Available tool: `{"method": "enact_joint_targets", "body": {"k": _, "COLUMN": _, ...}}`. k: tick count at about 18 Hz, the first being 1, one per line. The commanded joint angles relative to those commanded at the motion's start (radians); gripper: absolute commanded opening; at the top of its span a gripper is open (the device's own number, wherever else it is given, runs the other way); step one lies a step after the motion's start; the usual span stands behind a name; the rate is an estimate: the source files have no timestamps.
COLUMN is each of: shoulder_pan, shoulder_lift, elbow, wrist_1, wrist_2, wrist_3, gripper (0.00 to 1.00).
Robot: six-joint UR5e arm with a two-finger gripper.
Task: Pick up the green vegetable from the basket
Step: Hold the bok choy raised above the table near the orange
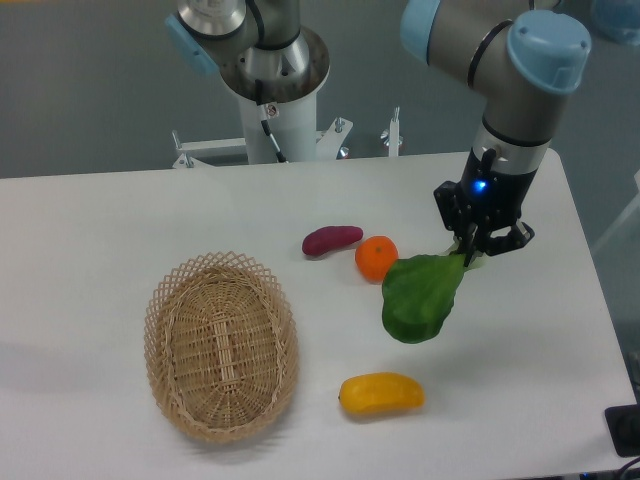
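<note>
At 3 o'clock of the table, the gripper (473, 250) pinches the green vegetable (420, 297) by its pale stem.
Leaves hang well clear of the basket (221, 345) at 8 o'clock; such a thin hold could let it slip.

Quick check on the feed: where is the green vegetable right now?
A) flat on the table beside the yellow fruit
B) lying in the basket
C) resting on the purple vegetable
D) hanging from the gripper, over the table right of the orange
D: the gripper pinches the pale stem end of the green vegetable, whose leaves hang just right of the orange; the basket holds nothing.
</note>
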Motion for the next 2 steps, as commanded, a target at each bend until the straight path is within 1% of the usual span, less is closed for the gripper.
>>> {"method": "enact_joint_targets", "body": {"k": 2, "shoulder_pan": -0.003, "shoulder_lift": -0.002, "elbow": 0.0, "wrist_1": 0.0, "wrist_2": 0.002, "wrist_3": -0.002, "gripper": 0.12}}
